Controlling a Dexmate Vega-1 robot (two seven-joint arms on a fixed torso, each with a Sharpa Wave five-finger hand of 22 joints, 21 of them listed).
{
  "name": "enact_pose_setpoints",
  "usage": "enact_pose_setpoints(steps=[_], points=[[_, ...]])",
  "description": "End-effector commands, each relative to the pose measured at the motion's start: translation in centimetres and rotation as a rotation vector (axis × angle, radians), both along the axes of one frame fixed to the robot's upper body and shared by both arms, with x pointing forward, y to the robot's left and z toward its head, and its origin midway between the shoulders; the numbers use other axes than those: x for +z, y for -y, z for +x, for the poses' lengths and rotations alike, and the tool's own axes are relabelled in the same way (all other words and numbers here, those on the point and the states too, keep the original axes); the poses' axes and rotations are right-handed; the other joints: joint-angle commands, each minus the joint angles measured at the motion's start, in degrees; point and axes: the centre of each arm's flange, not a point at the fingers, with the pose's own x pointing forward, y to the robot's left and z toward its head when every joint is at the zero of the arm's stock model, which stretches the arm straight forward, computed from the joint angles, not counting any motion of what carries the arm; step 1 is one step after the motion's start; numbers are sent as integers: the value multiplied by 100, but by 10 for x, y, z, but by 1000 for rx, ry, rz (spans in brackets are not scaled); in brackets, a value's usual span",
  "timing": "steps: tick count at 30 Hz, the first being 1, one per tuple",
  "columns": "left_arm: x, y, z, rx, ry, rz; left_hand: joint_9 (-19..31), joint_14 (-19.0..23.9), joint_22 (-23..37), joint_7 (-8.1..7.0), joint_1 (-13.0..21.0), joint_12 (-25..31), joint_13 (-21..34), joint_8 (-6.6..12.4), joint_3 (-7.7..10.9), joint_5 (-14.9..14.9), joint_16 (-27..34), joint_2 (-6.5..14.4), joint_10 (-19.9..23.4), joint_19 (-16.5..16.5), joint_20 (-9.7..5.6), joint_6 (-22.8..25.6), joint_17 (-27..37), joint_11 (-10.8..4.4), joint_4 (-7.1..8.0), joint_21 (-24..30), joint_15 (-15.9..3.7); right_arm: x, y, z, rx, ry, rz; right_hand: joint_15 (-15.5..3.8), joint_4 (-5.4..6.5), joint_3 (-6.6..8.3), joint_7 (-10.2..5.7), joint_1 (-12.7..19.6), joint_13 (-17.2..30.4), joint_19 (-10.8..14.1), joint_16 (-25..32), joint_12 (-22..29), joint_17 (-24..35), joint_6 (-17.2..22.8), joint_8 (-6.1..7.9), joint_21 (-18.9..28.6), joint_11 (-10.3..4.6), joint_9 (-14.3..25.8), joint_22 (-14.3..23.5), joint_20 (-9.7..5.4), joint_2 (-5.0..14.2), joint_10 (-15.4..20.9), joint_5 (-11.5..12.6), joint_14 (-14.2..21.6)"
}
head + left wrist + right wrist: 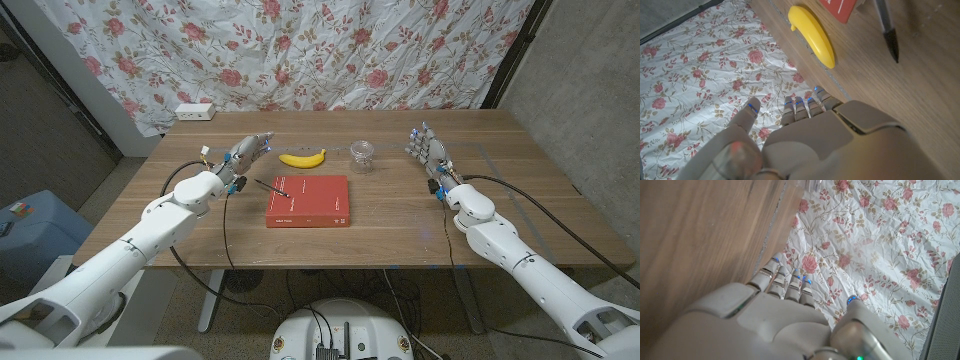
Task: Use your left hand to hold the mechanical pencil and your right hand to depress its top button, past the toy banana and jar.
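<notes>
Pencil (271, 187), seemingly propped on the red book (308, 201), could be knocked aside by the empty, spread left hand (247, 153); right hand (425, 145) likewise unladen.

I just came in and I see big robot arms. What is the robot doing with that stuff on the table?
Nothing is being held yet. The left hand is open near the mechanical pencil, which lies partly on the red book. The right hand waits open at the other side of the table. A toy banana and a small clear jar sit beyond the book. The pencil's button has not been pressed.
</notes>
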Motion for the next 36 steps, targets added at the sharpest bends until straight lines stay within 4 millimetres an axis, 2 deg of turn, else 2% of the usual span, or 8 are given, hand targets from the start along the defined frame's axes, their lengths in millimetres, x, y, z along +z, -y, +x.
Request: enact_pose_setpoints(steps=[1, 7, 8, 13, 18, 21, 25, 36], points=[[5, -7, -15, 29, 63, 129, 20, 139, 11, -43, 80, 54, 27, 22, 12, -9, 39, 287, 152, 165, -177, 138, 15, -69, -152, 62, -189, -3, 4, -4, -15, 6, -4, -21, -21, 51, -6, 13, 24, 6, 31, 35, -12, 64, 31, 33, 12, 24, 22, -36, -24, 21, 54, 32], [6, -9, -23, 27, 91, 171, 20, 262, 5, -136, 157, 48, 27, 25, 4, -21, 35, 246, 263, 289, -218, 266, 13, -146, -325, 66, -229, -5, 3, -6, -17, 5, -11, -36, -34, 63, 1, 17, 23, 6, 32, 39, -33, 80, 34, 35, 13, 23, 22, -42, -18, 33, 54, 29], [7, -10, -24, 28, 95, 184, 19, 293, 1, -182, 196, 44, 27, 16, -1, -31, 26, 206, 307, 337, -241, 296, 13, -191, -420, 62, -273, -6, 3, -7, -19, 6, -12, -30, -37, 66, 0, 18, 23, 6, 33, 39, -37, 81, 33, 35, 13, 23, 22, -43, -16, 33, 54, 33], [11, -13, -31, 30, 103, 252, 18, 365, -6, -337, 339, 31, 27, 15, 3, -47, 6, 128, 439, 433, -326, 403, 15, -352, -699, 33, -362, -8, 3, -10, -24, 6, -11, -40, -46, 75, 6, 19, 22, 7, 33, 38, -54, 93, 36, 36, 9, 23, 21, -47, -12, 32, 54, 27], [18, -16, -40, 50, 90, 365, 19, 401, -10, -426, 541, 22, 28, 66, 20, -48, -6, 20, 555, 499, -399, 554, 18, -393, -958, 7, -431, -12, 4, -13, -33, 4, -6, -39, -56, 82, 6, 20, 22, 6, 34, 37, -69, 96, 34, 37, 10, 23, 21, -46, -10, 31, 53, 26], [20, -17, -45, 60, 86, 416, 23, 428, -9, -497, 622, 20, 29, 89, 19, -46, -4, -28, 606, 527, -423, 619, 18, -398, -1010, 2, -455, -15, 4, -15, -30, 3, 12, -37, -59, 85, 9, 20, 21, 7, 36, 37, -75, 92, 31, 37, 10, 23, 21, -47, -10, 33, 52, 27], [21, -18, -49, 73, 89, 464, 28, 485, -8, -568, 786, 17, 30, 117, 14, -43, -2, -114, 712, 618, -401, 707, 19, -493, -1047, 6, -494, -18, 4, -16, -33, 1, 22, -57, -65, 88, 1, 14, 21, 4, 38, 41, -89, 90, 28, 37, 10, 23, 21, -70, -12, 45, 50, 26], [34, -19, -61, 131, 118, 649, 33, 532, -11, -867, 1249, 18, 31, 225, -1, -31, -20, -349, 1017, 684, -389, 1092, 21, -714, -1063, -37, -572, -19, 1, -14, -35, -9, 16, -64, -74, 98, 16, 1, 20, -2, 44, 44, -114, 101, 29, 35, 8, 23, 19, -88, -8, 60, 47, 31]])
